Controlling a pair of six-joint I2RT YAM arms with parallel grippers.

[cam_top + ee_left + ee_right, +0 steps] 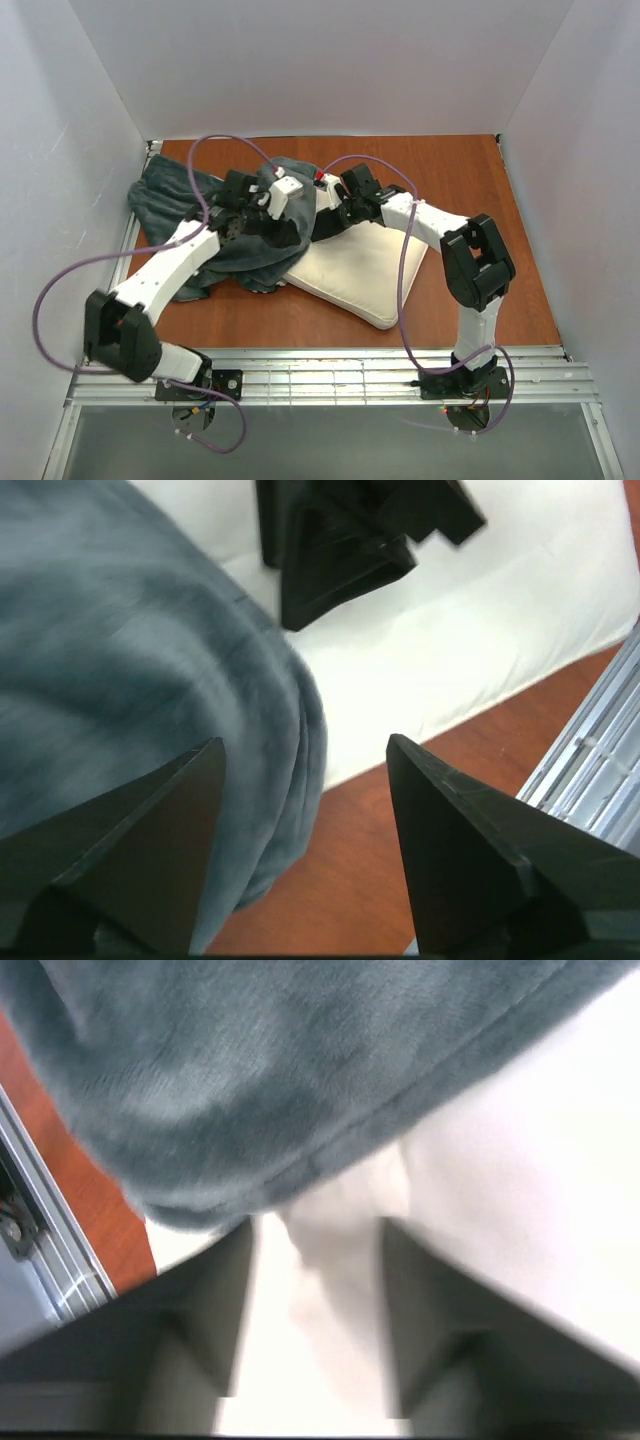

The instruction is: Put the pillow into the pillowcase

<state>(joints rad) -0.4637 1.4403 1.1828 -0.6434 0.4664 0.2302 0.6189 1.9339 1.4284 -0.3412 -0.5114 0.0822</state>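
Centrally on the desk (470, 170) lies the pillow (365, 270), a plump cream-white rectangle set at a slant, with one corner pointing to the near edge. The dark grey-teal pillowcase (175, 195) is heaped on the far-left side of the pillow, and its soft edge laps over the pillow's far-left corner. From above, both arms meet at that covered corner, but their fingers are lost among dark parts and fabric. The wrist cameras show them better. On the left wrist, the left fingers (130, 860) stand well apart with nothing between them, poised above the pillowcase's rolled edge where it meets the pillow and a strip of bare desk. The other gripper hangs dark over the pillow's white face at the top of that picture, and a metal rail (600, 750) runs at the right. On the right wrist, the blurred right fingers (190, 1325) straddle a raised ridge of the pillow's cream cloth just beside the pillowcase's hem. I cannot tell whether they press on it. The left arm (165, 275) folds back at its elbow to the near left of the pillow, then reaches across the pillowcase toward the covered corner. The right arm (478, 262) rises to a bent elbow on the pillow's right, and its forearm stretches over the pillow's far edge to that corner.
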